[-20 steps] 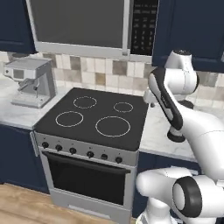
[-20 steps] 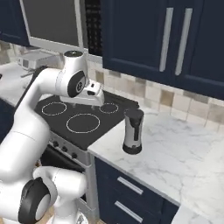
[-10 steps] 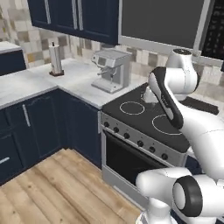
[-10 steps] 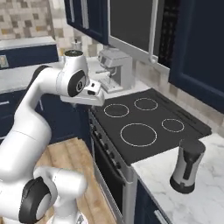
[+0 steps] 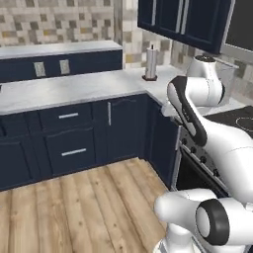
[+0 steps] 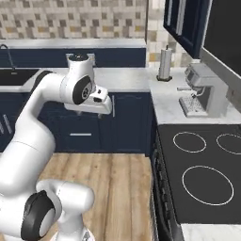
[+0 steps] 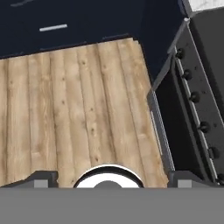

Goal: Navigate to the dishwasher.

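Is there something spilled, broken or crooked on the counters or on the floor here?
Nothing stands out. The paper towel roll stands upright in the counter corner, the coffee machine sits square beside the stove, and the wooden floor looks clean.

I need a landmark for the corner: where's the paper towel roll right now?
The paper towel roll stands upright at the counter's back corner under the navy wall cabinets; in the right base view it sits behind the coffee machine.

View swung left: stove now rightward, corner cabinets ahead.
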